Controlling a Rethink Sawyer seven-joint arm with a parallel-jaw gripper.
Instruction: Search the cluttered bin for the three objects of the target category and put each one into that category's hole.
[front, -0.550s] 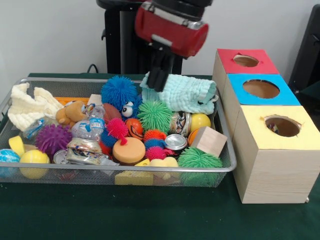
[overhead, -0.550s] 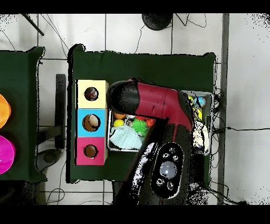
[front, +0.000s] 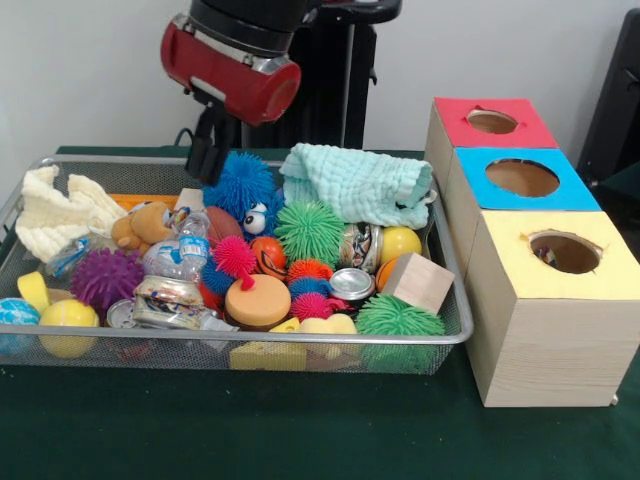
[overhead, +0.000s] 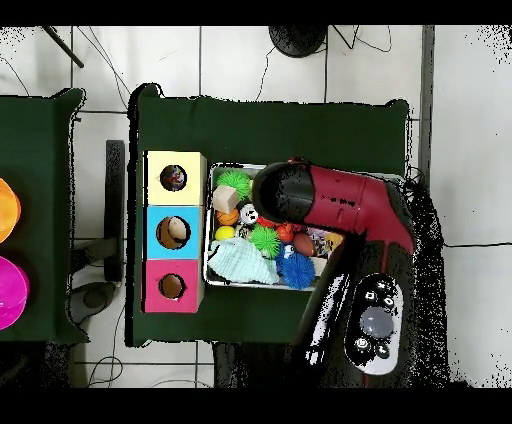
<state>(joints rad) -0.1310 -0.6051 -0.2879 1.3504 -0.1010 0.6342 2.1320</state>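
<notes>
The bin (front: 300, 338) is a silver wire basket full of toys, cans and cloths. My gripper (front: 209, 160) hangs from the red and black arm (front: 232, 70) over the bin's far side. It is just left of a blue spiky ball (front: 238, 182) and holds nothing that I can see. The hole (front: 565, 252) is in the yellow top of the nearest wooden box, right of the bin, with something dark inside it. In the overhead view the arm (overhead: 330, 205) covers much of the bin (overhead: 207, 230) and hides the gripper; the hole (overhead: 173, 178) shows there too.
The blue-topped box (front: 522, 178) and red-topped box (front: 492, 122) stand behind the yellow one. The bin holds a mint cloth (front: 360, 185), a green spiky ball (front: 310, 230), a wooden cube (front: 418, 282), a teddy bear (front: 142, 228), a cream cloth (front: 55, 212) and cans.
In the front view the arm and gripper have swung left, from over the mint cloth to beside the blue spiky ball. The things in the bin have not moved.
</notes>
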